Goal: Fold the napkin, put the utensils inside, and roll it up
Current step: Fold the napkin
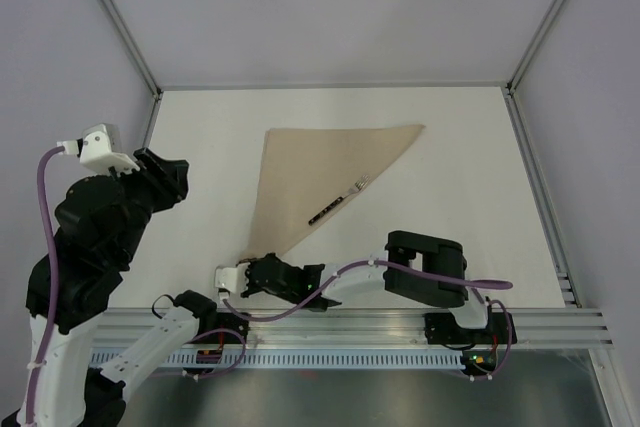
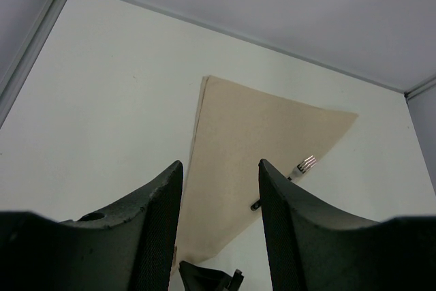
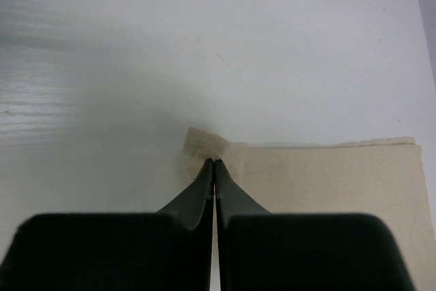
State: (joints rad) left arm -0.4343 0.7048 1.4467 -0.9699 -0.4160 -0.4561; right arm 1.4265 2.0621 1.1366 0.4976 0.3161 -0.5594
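Right pincer (image 3: 213,162): fingers pressed together, tips at the near corner of the napkin (image 3: 327,182). A small flap of cloth curls up just past the tips. The corner seems to be pinched, though the fingers hide the contact itself.
Napkin: beige cloth folded into a triangle, lying flat on the desk (image 1: 460,217). One edge runs along the far side, and the shape narrows to a point near the arm bases.
Fork (image 1: 340,203): silver tines and dark handle, lying along the napkin's diagonal right edge, tines toward the far right.
Left pincer (image 2: 219,189): fingers spread with nothing between them, held above the left part of the desk, well apart from the cloth and facing it.
Desk: white, with pale panels around it.
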